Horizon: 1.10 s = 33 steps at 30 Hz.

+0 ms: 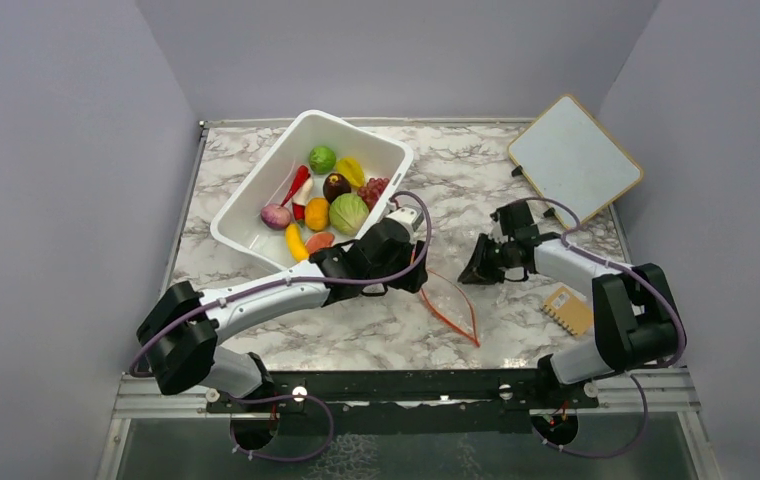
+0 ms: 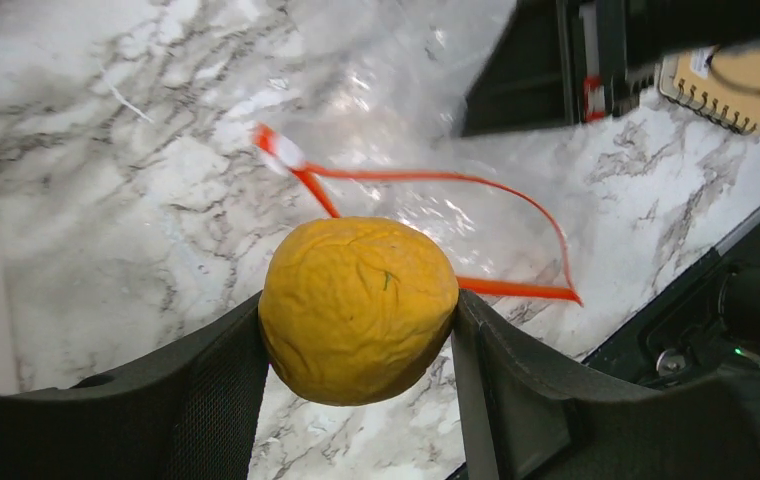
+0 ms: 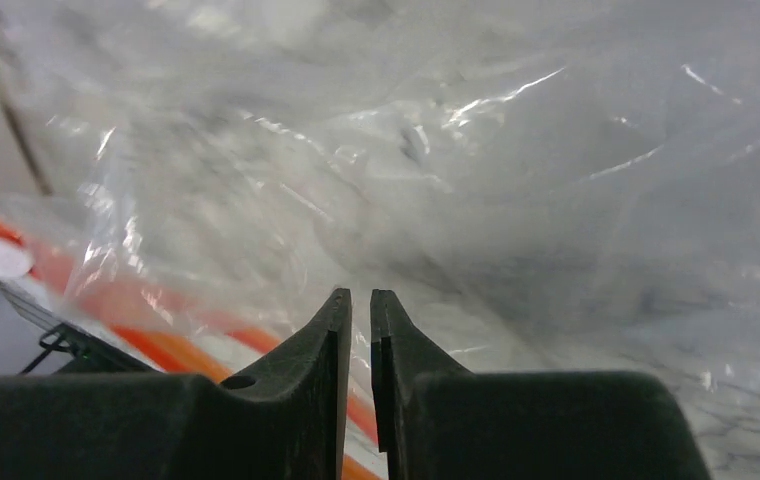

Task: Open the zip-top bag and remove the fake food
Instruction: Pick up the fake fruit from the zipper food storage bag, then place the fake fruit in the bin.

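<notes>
Gripping orange fruit: left tool, wrist view only | right tool nearly closed at zip-top bag

You've got a marble-look tbl. On it, L to R: white tub far-L, set diag.; clear zip-top bag ctr-front; tan spiral notebook near R edge; whiteboard at far-R corner.
</notes>
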Each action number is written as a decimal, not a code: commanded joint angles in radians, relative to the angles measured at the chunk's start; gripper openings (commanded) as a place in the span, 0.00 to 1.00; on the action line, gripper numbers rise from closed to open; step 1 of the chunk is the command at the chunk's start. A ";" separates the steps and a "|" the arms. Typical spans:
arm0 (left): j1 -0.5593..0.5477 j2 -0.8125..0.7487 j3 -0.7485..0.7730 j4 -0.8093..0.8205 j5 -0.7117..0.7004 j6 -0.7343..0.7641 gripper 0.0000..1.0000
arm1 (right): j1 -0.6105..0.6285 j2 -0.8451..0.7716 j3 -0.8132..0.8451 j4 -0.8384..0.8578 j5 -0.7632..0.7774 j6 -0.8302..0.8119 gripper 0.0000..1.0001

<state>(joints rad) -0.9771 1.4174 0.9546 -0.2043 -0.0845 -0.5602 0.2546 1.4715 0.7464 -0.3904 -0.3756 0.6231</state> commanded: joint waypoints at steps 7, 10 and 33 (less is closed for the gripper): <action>0.149 -0.123 0.093 -0.123 -0.090 0.109 0.17 | 0.008 -0.217 -0.277 0.108 -0.035 0.157 0.14; 0.267 -0.150 0.100 -0.147 -0.046 0.112 0.17 | 0.008 -0.385 -0.322 0.096 -0.050 0.212 0.17; 0.652 -0.125 -0.034 -0.209 0.065 0.086 0.30 | 0.008 -0.676 -0.204 -0.017 -0.138 0.168 0.41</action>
<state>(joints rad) -0.3470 1.2701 0.9440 -0.4061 -0.0631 -0.4690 0.2562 0.8040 0.5121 -0.4042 -0.4644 0.8207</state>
